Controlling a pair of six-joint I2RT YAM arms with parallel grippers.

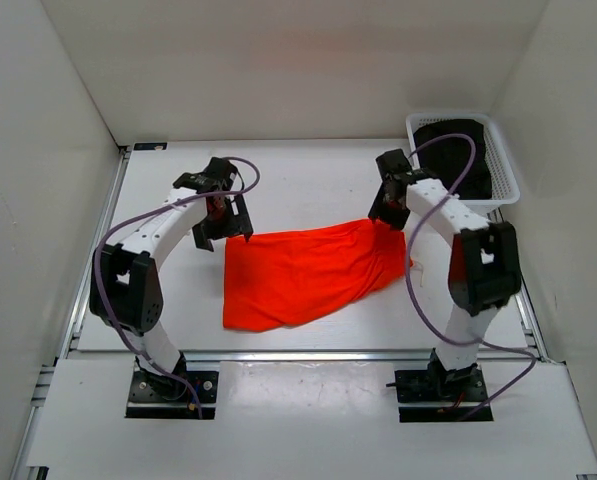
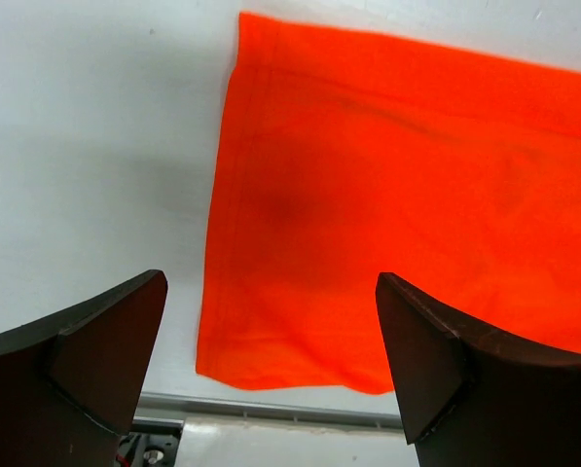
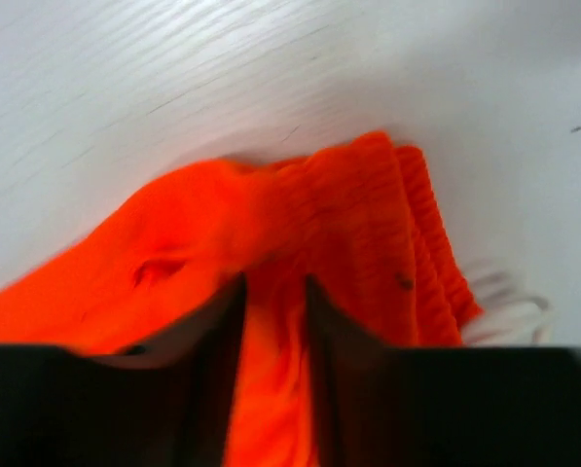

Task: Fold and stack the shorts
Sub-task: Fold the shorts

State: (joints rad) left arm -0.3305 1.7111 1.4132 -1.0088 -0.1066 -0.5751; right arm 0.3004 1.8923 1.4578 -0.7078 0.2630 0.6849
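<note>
Right gripper [image 3: 273, 292] is opening above the shorts [image 1: 308, 275] near the right edge.
Left gripper [image 2: 271, 280] is hovering, jaws apart (nothing held).

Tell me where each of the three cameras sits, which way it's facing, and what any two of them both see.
Top external: above and behind the bases, looking down on the table, shorts and basket; left arm and right arm show.
Left wrist: on the left arm, looking down at a corner of the shorts; the open left fingers frame it.
Right wrist: on the right arm, close over the waistband and drawstring; the right fingers are opening above the fabric.
Shared: all three see the shorts.
</note>
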